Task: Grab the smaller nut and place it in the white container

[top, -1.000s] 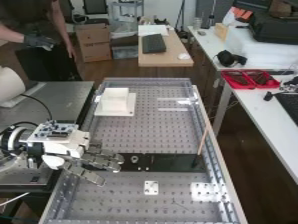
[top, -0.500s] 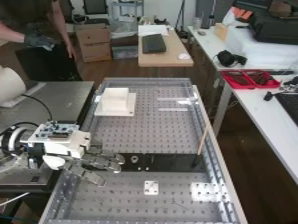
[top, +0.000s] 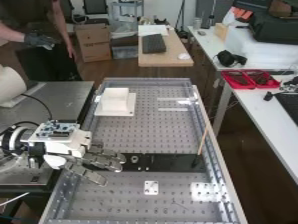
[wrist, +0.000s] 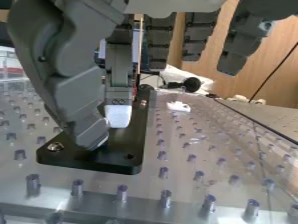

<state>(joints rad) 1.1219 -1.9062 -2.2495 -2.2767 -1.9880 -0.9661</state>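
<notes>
Fingers (top: 106,163) extended over black bar (top: 167,163)

Fingers: straight, uncurled, thumb set apart; lower left of the high view's frame.
White container (top: 116,101): on perforated worktop (top: 146,136), left of centre, upper half.
Bearing (top: 135,159): on bar, just right of fingertips.
Smaller nut: exact position cannot be told.

- Your hand (top: 105,162) was dark grey, and you had one pale, whitish fingertip (wrist: 118,116) in the wrist view.
- Your container (top: 116,102) was white.
- The bar (top: 169,162) before you was black.
- Your bench (top: 133,135) was grey, dotted in regular rows.
- You had a tan stick (top: 203,140), dark at its lower end.
- Your trays (top: 235,80) were bright red.
</notes>
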